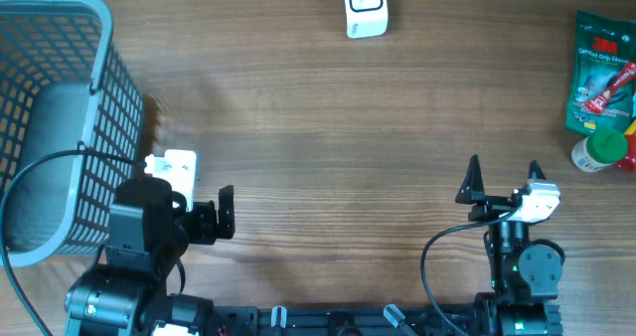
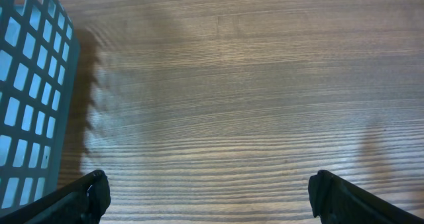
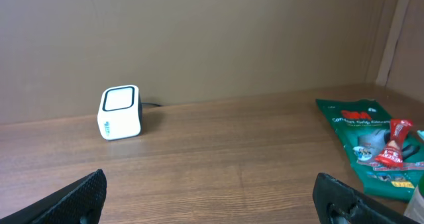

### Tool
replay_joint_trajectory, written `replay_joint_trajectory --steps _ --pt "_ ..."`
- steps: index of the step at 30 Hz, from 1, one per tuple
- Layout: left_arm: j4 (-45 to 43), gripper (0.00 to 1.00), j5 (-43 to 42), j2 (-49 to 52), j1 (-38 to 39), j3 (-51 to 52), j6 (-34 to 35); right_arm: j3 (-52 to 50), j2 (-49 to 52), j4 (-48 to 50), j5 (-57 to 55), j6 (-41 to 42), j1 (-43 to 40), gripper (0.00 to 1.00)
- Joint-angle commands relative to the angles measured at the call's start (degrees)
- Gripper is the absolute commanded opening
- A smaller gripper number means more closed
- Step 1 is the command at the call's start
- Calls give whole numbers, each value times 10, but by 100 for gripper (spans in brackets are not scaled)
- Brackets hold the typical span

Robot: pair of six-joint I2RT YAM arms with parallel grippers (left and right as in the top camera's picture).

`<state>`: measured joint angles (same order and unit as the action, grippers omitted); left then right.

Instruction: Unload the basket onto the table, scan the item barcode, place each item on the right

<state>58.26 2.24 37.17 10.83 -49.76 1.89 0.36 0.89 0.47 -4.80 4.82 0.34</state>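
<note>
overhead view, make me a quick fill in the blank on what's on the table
The basket sits on the robot's ____ side.
The scanner at the table's far edge is coloured ____.
The bottle beside the packet has a ____ cap.
The left gripper and right gripper are both ____, holding nothing.
Missing words: left, white, green, open.

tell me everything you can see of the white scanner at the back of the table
The scanner is a white rounded box, plastic by its look, with a pale window framed in black on its front and a small mark below. It stands upright on the wooden table near the back wall, a dark cable behind it. Nothing else touches it.
</note>
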Motion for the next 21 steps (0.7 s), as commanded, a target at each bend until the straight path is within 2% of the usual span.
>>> replay_joint_trajectory --steps 1,16,21 --pt "-2 100 -2 -3 3 3 5 0 1 4 -7 -18 1 100" --pt "-1 100 -2 -5 3 3 5 0 1 4 -7 -18 1 100" --pt "-8 100 -9 -35 -21 4 5 0 1 4 -7 -18 1 100"
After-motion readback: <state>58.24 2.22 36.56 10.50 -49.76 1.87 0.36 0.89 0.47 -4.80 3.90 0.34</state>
